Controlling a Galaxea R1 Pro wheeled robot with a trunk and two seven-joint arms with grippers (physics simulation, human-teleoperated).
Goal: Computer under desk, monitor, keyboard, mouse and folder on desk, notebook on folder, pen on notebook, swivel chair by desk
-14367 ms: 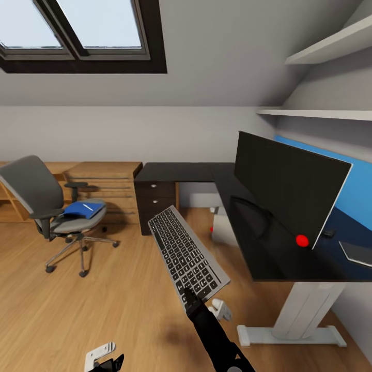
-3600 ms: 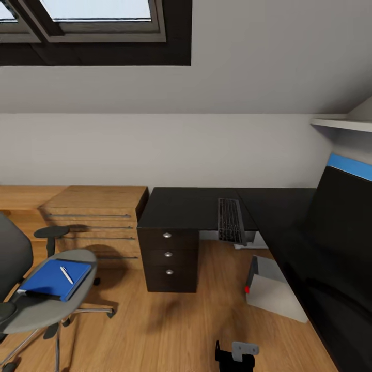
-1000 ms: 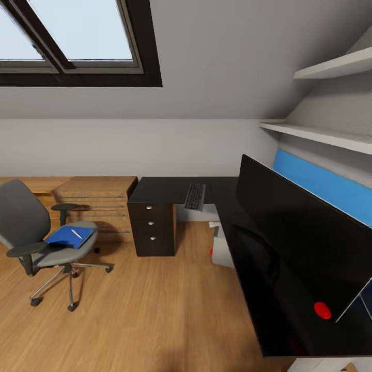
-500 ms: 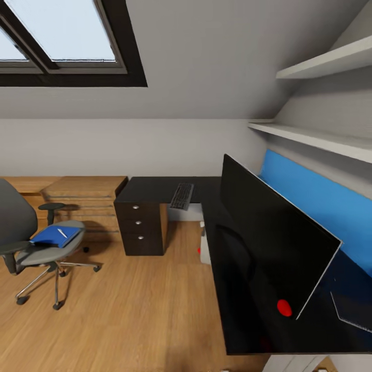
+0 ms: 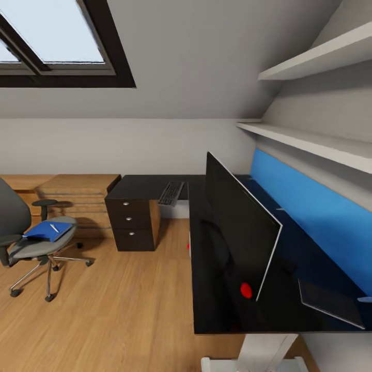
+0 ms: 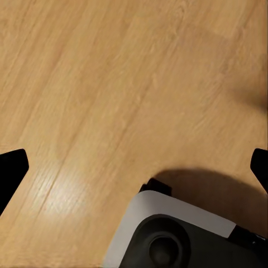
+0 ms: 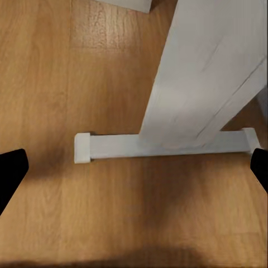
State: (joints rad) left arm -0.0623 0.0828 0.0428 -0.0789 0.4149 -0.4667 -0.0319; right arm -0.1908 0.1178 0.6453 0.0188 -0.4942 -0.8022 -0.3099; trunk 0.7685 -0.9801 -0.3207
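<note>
Overhead, a sloped grey ceiling holds a dark-framed skylight (image 5: 54, 44) at 10 o'clock in the head view, and two white shelves (image 5: 310, 144) run along the wall at 2 o'clock. Below them a black L-shaped tabletop (image 5: 206, 289) fills the 4 o'clock area, backed by a blue wall panel (image 5: 310, 206). On the tabletop stands the black monitor (image 5: 237, 232), seen edge-on and angled, with a red spot near its lower corner. The keyboard (image 5: 171, 192) lies on the far wing of the tabletop near the centre of the view, well apart from the monitor. A dark drawer unit (image 5: 129, 222) sits under that far wing, with a wooden chest (image 5: 72, 194) beside it. At 9 o'clock the grey swivel chair (image 5: 36, 248) stands on the wooden floor (image 5: 103, 310), well apart from the tabletop. The blue folder (image 5: 47, 231) rests on the chair seat, with a white pen (image 5: 53, 227) lying on top of it. A dark flat item (image 5: 330, 302) lies on the tabletop at 4 o'clock, too unclear to name.

In the left wrist view the left gripper (image 6: 134, 167) is spread wide over bare floor, holding nothing. In the right wrist view the right gripper (image 7: 134, 167) is likewise spread wide and empty, above the white tabletop leg (image 7: 206, 84) and its foot.
</note>
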